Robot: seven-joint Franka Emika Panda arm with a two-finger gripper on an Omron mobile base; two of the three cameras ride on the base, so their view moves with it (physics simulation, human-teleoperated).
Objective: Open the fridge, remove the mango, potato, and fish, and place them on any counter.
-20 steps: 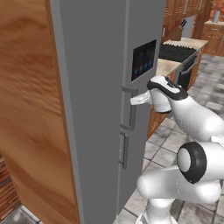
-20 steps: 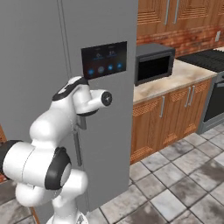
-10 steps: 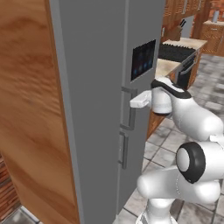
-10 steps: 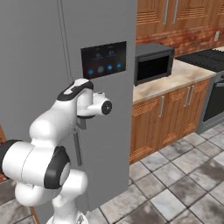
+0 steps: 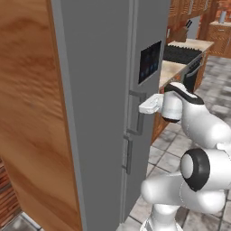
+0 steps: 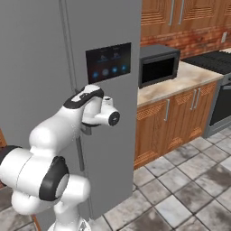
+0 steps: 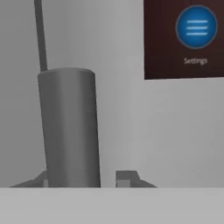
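The left base view looks forward and down from behind the arm's left, along the side of the fridge (image 5: pixel 103 90) toward its door handles (image 5: pixel 135 113). The right base view looks from behind the arm's right, facing the fridge front and its dark touch panel (image 6: pixel 108 61). Both share the fridge doors, panel and arm. The hand view sits very close against the door, with one handle (image 7: pixel 70 127) and a panel corner (image 7: pixel 183 39).

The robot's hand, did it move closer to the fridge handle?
No. The gripper has moved back from the fridge, drawing the door slightly open, and still closes on the door's handle, just below the dark touch panel.
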